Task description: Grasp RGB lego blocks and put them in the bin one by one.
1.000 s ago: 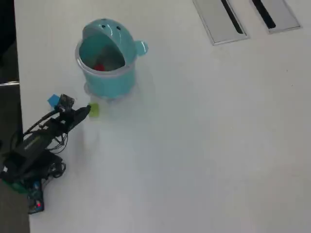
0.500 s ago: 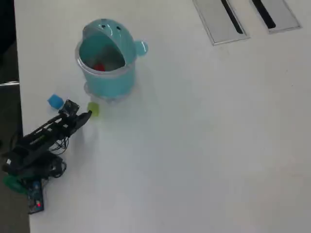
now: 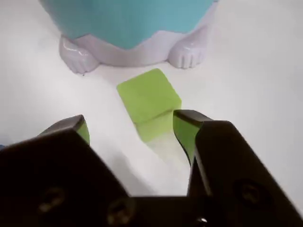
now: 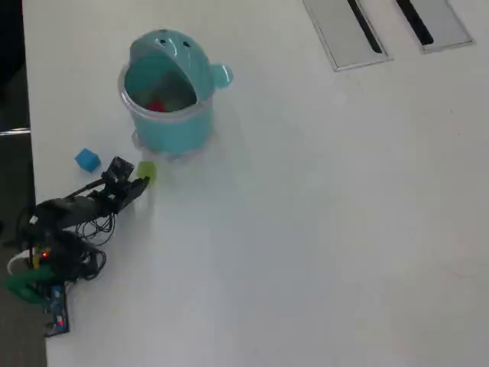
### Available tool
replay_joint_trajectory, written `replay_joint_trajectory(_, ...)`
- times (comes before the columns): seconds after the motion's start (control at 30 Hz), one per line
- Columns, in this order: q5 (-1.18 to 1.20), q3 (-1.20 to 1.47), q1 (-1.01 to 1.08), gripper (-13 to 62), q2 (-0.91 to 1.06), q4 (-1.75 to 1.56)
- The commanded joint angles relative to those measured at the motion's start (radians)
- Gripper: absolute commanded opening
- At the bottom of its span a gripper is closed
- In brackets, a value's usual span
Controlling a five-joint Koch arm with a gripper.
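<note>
The yellow-green block [image 3: 149, 99] [image 4: 147, 170] lies on the white table just in front of the teal bin [image 3: 128, 21] [image 4: 164, 92]. My gripper [image 3: 130, 125] [image 4: 139, 182] is open, its two black fingertips [image 3: 187, 124] a little short of the block; the right one stands close beside the block's near corner. Nothing is held. The red block [image 4: 157, 106] lies inside the bin. The blue block [image 4: 87, 160] sits on the table left of the gripper in the overhead view.
The table's left edge [image 4: 27, 153] runs close to the arm's base [image 4: 46, 252]. Two grey slotted panels [image 4: 386, 27] lie at the far right top. The bin's white feet [image 3: 78, 54] stand just beyond the yellow-green block.
The arm has lowered. The gripper now sits low on the table right in front of the yellow-green block.
</note>
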Motion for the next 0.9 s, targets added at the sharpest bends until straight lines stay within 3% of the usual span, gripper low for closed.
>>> replay_joint_trajectory(0.0, 0.0, -0.083, 0.002, 33.1, -0.018, -0.097)
replay_joint_trajectory(0.87, 0.003, -0.239, 0.032, 33.0, -0.387, -0.288)
